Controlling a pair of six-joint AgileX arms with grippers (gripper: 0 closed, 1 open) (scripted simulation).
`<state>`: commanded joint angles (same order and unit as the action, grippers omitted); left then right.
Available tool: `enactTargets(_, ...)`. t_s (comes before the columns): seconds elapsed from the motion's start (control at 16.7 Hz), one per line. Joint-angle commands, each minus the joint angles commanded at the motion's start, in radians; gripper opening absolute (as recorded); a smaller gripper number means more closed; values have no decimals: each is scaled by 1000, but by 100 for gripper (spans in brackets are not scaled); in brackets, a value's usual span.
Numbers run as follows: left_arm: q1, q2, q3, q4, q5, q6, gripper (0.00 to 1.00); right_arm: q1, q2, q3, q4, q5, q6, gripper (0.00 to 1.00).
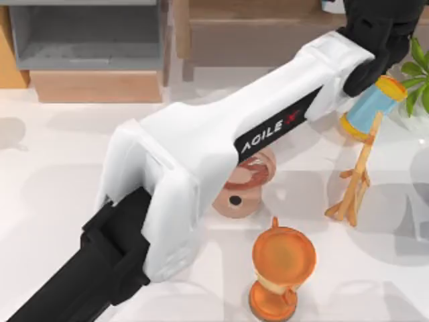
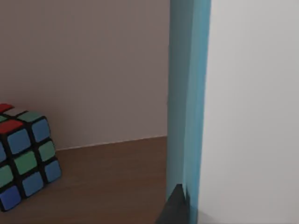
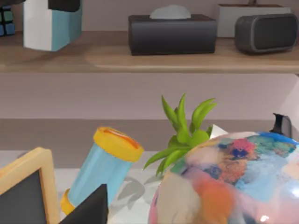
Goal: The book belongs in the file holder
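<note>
The teal-blue book (image 2: 187,102) stands upright on the long brown shelf (image 2: 107,182), its white page side (image 2: 252,116) close to the left wrist camera. From the right wrist view the book (image 3: 51,25) sits at the shelf's left end with my left gripper (image 3: 65,4) on its top, shut on it. One dark finger (image 2: 175,210) lies against the teal cover. In the top view my left arm reaches across the table to the far right, where its gripper (image 1: 375,37) is. The grey file holder (image 1: 87,40) with its tan front edge sits far left. My right arm is parked off the table's right side.
A colour cube (image 2: 25,158) sits on the shelf beside the book; a black tissue box (image 3: 173,32) and a speaker (image 3: 266,30) stand farther along. On the table are a pink fan (image 1: 244,191), an orange trophy cup, a blue cylinder (image 1: 372,104), a wooden stand (image 1: 352,191) and a plant (image 1: 419,74). A colourful globe (image 3: 229,182) sits near the right wrist.
</note>
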<state>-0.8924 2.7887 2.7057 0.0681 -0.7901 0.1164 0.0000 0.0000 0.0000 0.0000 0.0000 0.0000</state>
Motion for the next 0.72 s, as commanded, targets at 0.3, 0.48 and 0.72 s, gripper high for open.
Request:
enactTargets(0.3,-21,-267,-392,27,51,200,0,0,0,0,0,0,0,100)
enactTargets(0.48,-29,-473,-686,38,86,346,0,0,0,0,0,0,0,100)
enactTargets(0.72,-20,-768,-1093,64,141,554,0,0,0,0,0,0,0,100)
